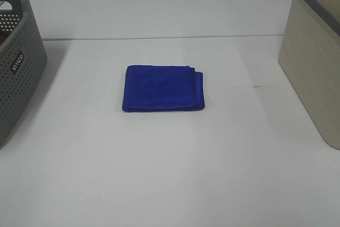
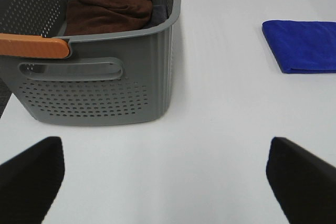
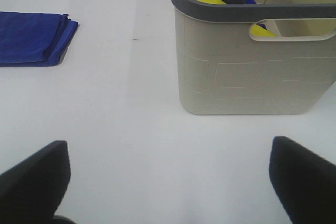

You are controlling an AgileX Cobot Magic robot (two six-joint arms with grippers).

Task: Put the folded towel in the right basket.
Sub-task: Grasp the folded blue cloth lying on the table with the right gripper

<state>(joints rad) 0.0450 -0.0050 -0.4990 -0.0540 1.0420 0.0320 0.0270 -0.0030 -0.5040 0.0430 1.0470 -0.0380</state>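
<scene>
A folded blue towel (image 1: 162,88) lies flat in the middle of the white table. It also shows in the left wrist view (image 2: 304,45) and the right wrist view (image 3: 32,38). The right basket (image 1: 316,57) is beige with a grey rim and stands at the table's right edge; in the right wrist view (image 3: 252,66) it holds blue and yellow cloths. My left gripper (image 2: 168,182) is open and empty, short of the grey basket. My right gripper (image 3: 168,182) is open and empty, short of the beige basket. Neither arm shows in the exterior high view.
A grey perforated basket (image 1: 16,62) stands at the table's left edge; in the left wrist view (image 2: 105,82) it holds a brown towel (image 2: 105,6) and has a grey handle (image 2: 31,45). The white table (image 1: 170,174) surrounds the towel.
</scene>
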